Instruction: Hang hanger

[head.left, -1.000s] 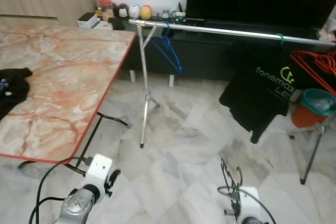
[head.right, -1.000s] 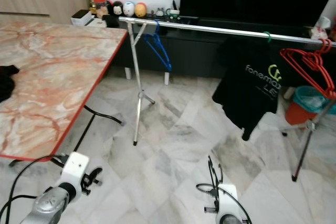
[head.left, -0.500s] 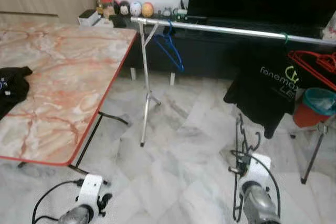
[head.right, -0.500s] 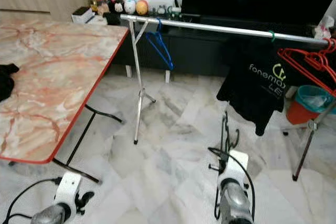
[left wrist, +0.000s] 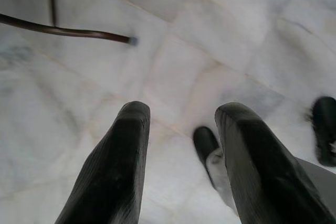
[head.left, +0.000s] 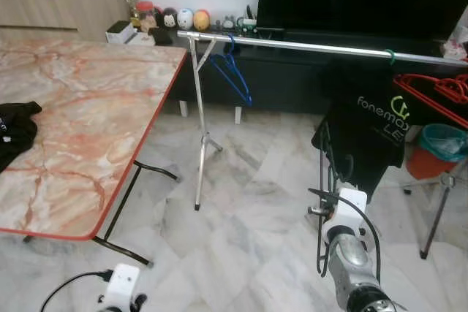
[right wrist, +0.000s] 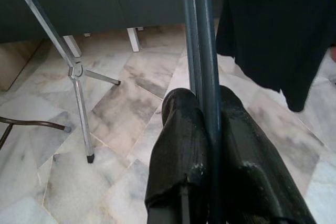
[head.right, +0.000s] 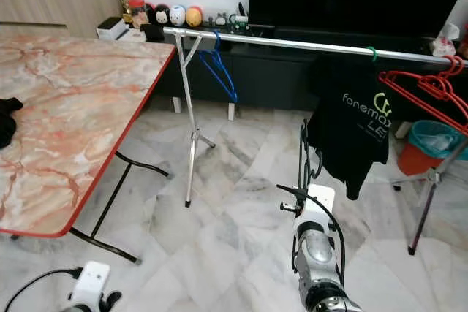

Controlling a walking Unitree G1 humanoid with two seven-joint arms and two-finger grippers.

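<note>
1. Progress: the dark hanger (right wrist: 202, 45) is in the robot's grasp but not yet on the rail (head.left: 307, 44). Pick-up looks done; lift, approach and hooking over the bar are left (a judgement from the layout).

2. Task object: the hanger stands roughly upright above the right gripper (right wrist: 207, 129), its wires running up in front of the black t-shirt (head.left: 373, 126). It sits well below the rail and touches nothing on the rack.

3. Right gripper: both black fingers (right wrist: 178, 145) are clamped on the hanger's thin wires, which pass between the pads. The grip looks firm, with no gap visible.

4. Right arm pose: the forearm is raised in front of the robot, wrist pointing forward and slightly down toward the rack, over the marble floor (head.left: 248, 239). It is on the t-shirt side of the rail, near the rack's right half.

5. Left gripper (left wrist: 181, 129): fingers are spread apart with nothing between them, pointing down at the floor. The arm hangs low beside the marble table (head.left: 80, 122), idle.

6. Rail state: a blue hanger (head.left: 232, 71) hangs near the left tripod leg (head.left: 201, 137), the t-shirt is mid-rail on a green hook, and red hangers (head.left: 435, 93) are bunched at the right end. The free stretch between blue hanger and t-shirt looks like the obvious target (a guess).

7. Remaining risk: the hook's orientation is hard to read from these frames, so it may need turning before it clears the bar.
</note>
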